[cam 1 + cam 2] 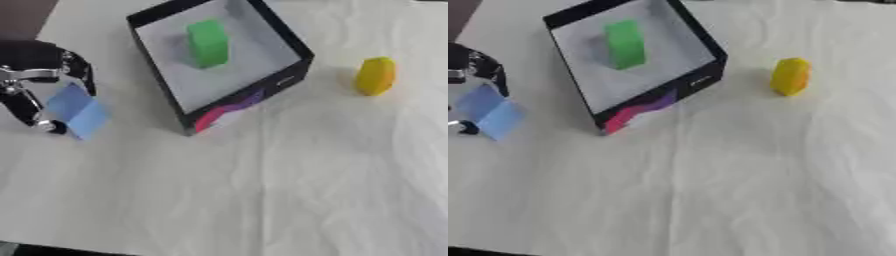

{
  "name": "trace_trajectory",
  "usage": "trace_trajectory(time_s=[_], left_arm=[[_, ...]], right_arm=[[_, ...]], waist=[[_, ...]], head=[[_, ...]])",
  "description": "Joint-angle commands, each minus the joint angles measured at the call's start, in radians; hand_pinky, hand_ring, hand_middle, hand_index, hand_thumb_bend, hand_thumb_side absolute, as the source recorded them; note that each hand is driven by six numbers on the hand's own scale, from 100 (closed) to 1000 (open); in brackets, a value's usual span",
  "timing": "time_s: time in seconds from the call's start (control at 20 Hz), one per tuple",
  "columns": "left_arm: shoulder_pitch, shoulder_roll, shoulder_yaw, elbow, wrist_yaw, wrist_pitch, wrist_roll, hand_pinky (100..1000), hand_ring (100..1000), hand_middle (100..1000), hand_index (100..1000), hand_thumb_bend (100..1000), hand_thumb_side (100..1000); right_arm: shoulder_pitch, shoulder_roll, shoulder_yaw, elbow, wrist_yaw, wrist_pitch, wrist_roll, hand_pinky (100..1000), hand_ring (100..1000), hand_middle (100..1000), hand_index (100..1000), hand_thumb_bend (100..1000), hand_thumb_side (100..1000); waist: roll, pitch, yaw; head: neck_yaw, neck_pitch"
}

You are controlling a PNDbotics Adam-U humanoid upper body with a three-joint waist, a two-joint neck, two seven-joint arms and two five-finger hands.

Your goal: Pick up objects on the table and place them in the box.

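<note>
One blue block (77,111) sits pinched in the left hand (35,75), fingers curled round it, left of the box (254,97), tilted, long axis toward the lower right. One yellow block (375,76) stands right of the box; one green block (208,43) stands upright inside

Wrinkled white tablecloth (289,190) over the table.

The left robot hand (39,82) shows at nine o'clock, black with silver joints, fingers and thumb curled round a pale blue block (77,110). No right robot hand shows.
</note>
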Motion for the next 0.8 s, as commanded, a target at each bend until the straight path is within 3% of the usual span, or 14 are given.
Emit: trace_trajectory(time_s=[0.05, 0.2, 0.25, 0.3, 0.55, 0.8], left_arm=[[-0.015, 0.035, 0.033, -0.035, 0.024, 0.015, 0.031, 734, 702, 560, 614, 510, 100], [-0.016, 0.053, 0.058, -0.086, 0.038, 0.039, 0.063, 725, 684, 543, 594, 508, 100], [-0.020, 0.061, 0.070, -0.110, 0.043, 0.049, 0.071, 726, 681, 542, 592, 186, 100], [-0.025, 0.069, 0.084, -0.139, 0.048, 0.062, 0.075, 727, 681, 543, 593, 523, 100], [-0.124, 0.061, 0.159, -0.272, 0.086, 0.152, 0.061, 737, 679, 545, 598, 575, 100], [-0.300, -0.069, 0.179, -0.190, 0.052, 0.202, 0.051, 739, 676, 544, 596, 586, 100]], right_arm=[[-0.001, -0.020, -0.009, -0.018, 0.004, 0.000, -0.002, 972, 833, 783, 851, 100, 468], [0.002, -0.020, -0.010, -0.018, 0.004, 0.000, -0.005, 972, 832, 783, 851, 100, 469], [0.003, -0.021, -0.010, -0.018, 0.004, 0.000, -0.005, 972, 832, 783, 851, 100, 464], [0.004, -0.023, -0.011, -0.018, 0.005, -0.001, -0.007, 972, 832, 782, 851, 100, 464], [0.011, -0.032, -0.014, -0.018, 0.002, -0.006, -0.011, 971, 832, 783, 851, 100, 454], [-0.011, -0.055, -0.005, -0.018, -0.017, -0.013, 0.004, 971, 833, 783, 851, 100, 436]], waist=[[0.013, -0.006, -0.001], [0.013, -0.008, 0.000], [0.013, -0.009, 0.000], [0.014, -0.010, 0.001], [0.017, -0.022, 0.010], [0.022, -0.035, 0.004]], head=[[0.001, -0.006], [-0.001, -0.004], [-0.001, -0.004], [-0.002, -0.003], [-0.007, 0.007], [0.007, 0.009]])
